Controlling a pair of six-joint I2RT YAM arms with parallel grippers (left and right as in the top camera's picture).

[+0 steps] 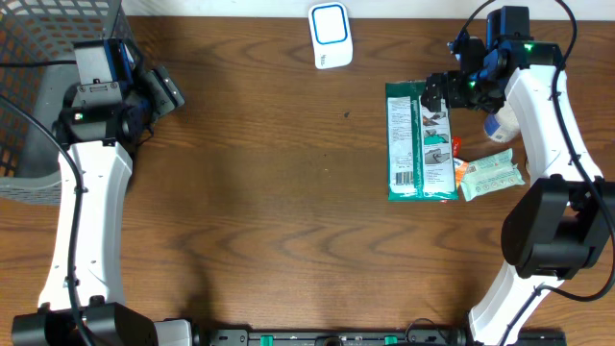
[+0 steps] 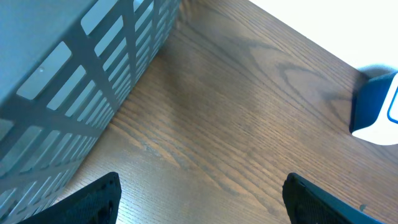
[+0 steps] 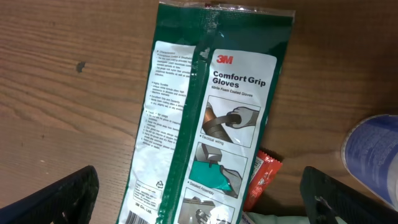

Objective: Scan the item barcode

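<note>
Glove pack (image 1: 421, 141) lies flat, open wood (image 1: 288, 163) along its left edge

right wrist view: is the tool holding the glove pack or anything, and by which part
Nothing is held. The right tool hangs open above the glove pack, jaws spread clear of it. The left tool is open and empty too.

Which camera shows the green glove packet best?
The right wrist view: the glove packet fills it, label readable, bottom cut off. Overhead shows it small, its top right corner hidden by the right tool. The left wrist view misses it.
</note>
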